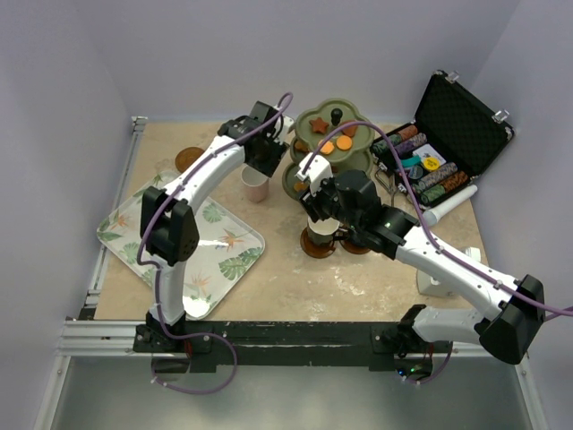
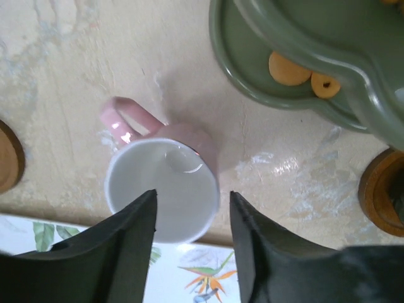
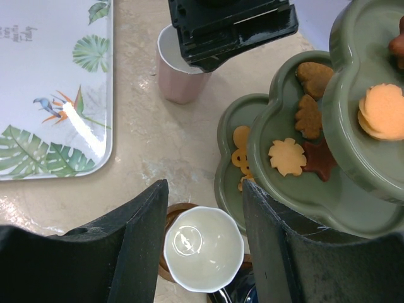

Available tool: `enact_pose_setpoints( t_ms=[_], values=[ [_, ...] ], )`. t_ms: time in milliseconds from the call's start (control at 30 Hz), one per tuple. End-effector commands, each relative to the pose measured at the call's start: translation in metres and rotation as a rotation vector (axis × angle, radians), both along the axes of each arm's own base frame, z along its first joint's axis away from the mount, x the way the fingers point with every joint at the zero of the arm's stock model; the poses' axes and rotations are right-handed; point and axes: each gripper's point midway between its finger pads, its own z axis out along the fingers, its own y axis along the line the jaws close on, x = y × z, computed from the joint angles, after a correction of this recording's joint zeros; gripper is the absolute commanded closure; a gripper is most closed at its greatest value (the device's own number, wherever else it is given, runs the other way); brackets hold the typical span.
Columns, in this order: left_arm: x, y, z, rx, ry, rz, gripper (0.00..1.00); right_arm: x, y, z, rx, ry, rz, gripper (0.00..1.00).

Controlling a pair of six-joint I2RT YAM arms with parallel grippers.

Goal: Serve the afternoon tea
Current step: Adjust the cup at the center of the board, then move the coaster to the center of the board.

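While the left gripper (image 2: 192,196) hung just over the pink cup (image 2: 158,183), its two fingers stood apart and held nothing. The cup stood upright on the table (image 2: 76,63), near the green stand (image 2: 240,76), with its handle on the far side from the fingers. The right gripper (image 3: 205,184) hung open above the cream cup (image 3: 203,247) on a saucer (image 1: 315,247). The left arm was nearer the pink cup.

Pinkish-white cup (image 2: 165,189) and cream cup (image 3: 203,249) are noted as glazed, glossy inside. Olive-green stand (image 3: 262,161) is seen smooth, with a satin sheen. Leaf-patterned tray (image 3: 38,76) is recorded as glossy; brown saucer (image 2: 379,189) as matt, wood-like.
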Motion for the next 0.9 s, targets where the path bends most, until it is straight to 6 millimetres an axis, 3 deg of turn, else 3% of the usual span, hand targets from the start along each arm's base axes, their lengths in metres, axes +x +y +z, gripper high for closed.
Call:
enact_pose_setpoints(
  t_ms=[0, 167, 267, 367, 467, 567, 667, 767, 867],
  values=[
    [0.02, -0.009, 0.052, -0.067, -0.157, 0.018, 0.41, 0.002, 0.002, 0.011, 0.029, -0.031, 0.005, 0.46],
    [0.023, -0.002, 0.097, -0.128, -0.286, 0.033, 0.25, 0.002, 0.001, 0.013, 0.034, -0.035, 0.001, 0.46],
    [0.022, 0.016, 0.118, -0.176, -0.341, 0.07, 0.19, 0.001, 0.001, 0.012, 0.034, -0.033, 0.006, 0.46],
    [0.02, 0.05, 0.146, -0.227, -0.417, 0.138, 0.12, 0.001, 0.003, 0.012, 0.036, -0.034, 0.009, 0.46],
    [0.025, 0.101, 0.153, -0.262, -0.46, 0.278, 0.03, 0.001, 0.005, 0.01, 0.033, -0.027, 0.021, 0.46],
    [0.032, 0.147, 0.13, -0.226, -0.416, 0.384, 0.0, 0.001, 0.005, 0.01, 0.034, -0.028, 0.021, 0.46],
    [0.043, 0.174, 0.082, -0.162, -0.312, 0.447, 0.01, 0.0, 0.006, 0.012, 0.038, -0.031, 0.025, 0.46],
    [0.062, 0.18, 0.048, -0.159, -0.282, 0.456, 0.02, 0.0, 0.007, 0.011, 0.038, -0.027, 0.031, 0.46],
    [0.084, 0.177, 0.028, -0.193, -0.271, 0.437, 0.03, -0.001, 0.007, 0.008, 0.036, -0.022, 0.036, 0.46]
  ],
)
